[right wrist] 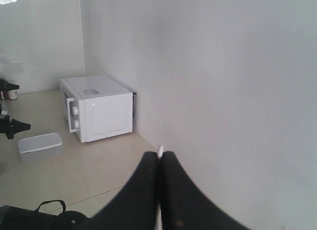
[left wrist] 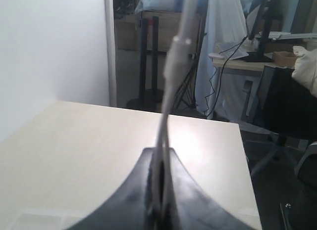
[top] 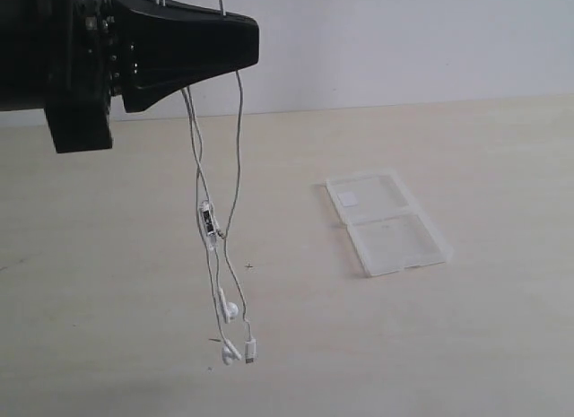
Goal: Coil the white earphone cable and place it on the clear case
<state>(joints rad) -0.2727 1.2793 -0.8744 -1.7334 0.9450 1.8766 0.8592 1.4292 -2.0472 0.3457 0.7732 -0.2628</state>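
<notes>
At the far left corner of the desk (top: 99, 256), the left gripper (top: 244, 42) is held high above the surface, its black body filling that corner of the exterior view. Its jaws are closed tight on the white earphone cable (top: 239, 139). In the left wrist view the fingers (left wrist: 183, 190) are seen pressed together on the blurred white strands (left wrist: 171, 67). Three strands are seen rising above the gripper and leaving the top of the exterior view. Below the gripper, several strands hang down in a loose bunch. The inline remote (top: 208, 221) is suspended about halfway down. The two earbuds (top: 230, 309) and the plug (top: 250, 350) dangle at the lowest point, toward the near edge. Whether they touch the desk cannot be told.

Further right, well apart from the hanging cable, the clear case (top: 387, 224) is laid open and flat on the desk, nearer the far edge than the near one. Its two halves are joined at the hinge, and the white square label (top: 350, 198) is borne by the half closer to the far edge.

The right gripper (right wrist: 159, 156) is shown only in its own wrist view. Its jaws are shut, with a small white piece of the cable (right wrist: 160, 150) pinched at the tips. Behind it a white microwave (right wrist: 99, 109) and a lidded plastic container (right wrist: 39, 146) are seen against a white wall.
</notes>
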